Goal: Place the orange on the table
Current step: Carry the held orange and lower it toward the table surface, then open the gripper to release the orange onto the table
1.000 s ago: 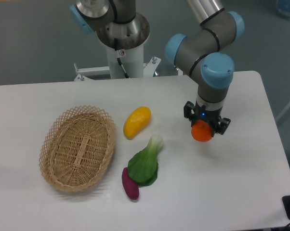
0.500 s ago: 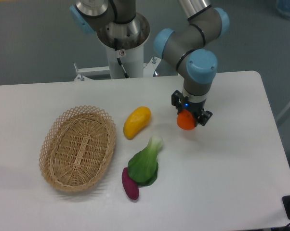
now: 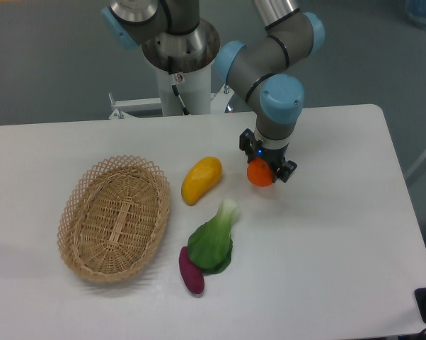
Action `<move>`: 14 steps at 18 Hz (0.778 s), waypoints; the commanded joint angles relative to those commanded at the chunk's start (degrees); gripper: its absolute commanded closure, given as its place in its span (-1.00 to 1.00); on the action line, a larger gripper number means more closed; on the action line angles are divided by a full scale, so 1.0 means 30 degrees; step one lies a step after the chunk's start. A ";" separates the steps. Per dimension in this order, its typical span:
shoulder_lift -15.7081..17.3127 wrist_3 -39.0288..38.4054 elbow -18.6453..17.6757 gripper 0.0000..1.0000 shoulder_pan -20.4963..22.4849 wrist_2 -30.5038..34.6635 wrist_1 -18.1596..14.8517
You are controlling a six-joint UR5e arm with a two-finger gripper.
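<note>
The orange (image 3: 259, 173) is a small bright ball held between the fingers of my gripper (image 3: 264, 167). The gripper points down and is shut on it, over the middle of the white table (image 3: 340, 248), right of the yellow mango-like fruit. The orange sits close to the tabletop; I cannot tell whether it touches it. The top of the orange is hidden by the gripper body.
A yellow mango-like fruit (image 3: 201, 179) lies left of the gripper. A green leafy vegetable (image 3: 214, 241) and a purple sweet potato (image 3: 191, 270) lie below it. An oval wicker basket (image 3: 114, 217) stands at the left. The robot base (image 3: 179, 49) is at the back.
The gripper, still holding the orange, has moved left and toward the back of the table, from the right-centre to near the yellow fruit.
</note>
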 joint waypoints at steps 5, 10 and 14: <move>-0.0145 -0.0117 0.0816 -1.00 -0.0235 -0.0088 0.1318; -0.0789 -0.0438 0.2839 -1.00 -0.0147 -0.0176 0.1201; -0.1142 -0.1172 0.4128 -1.00 -0.0001 -0.0234 0.0734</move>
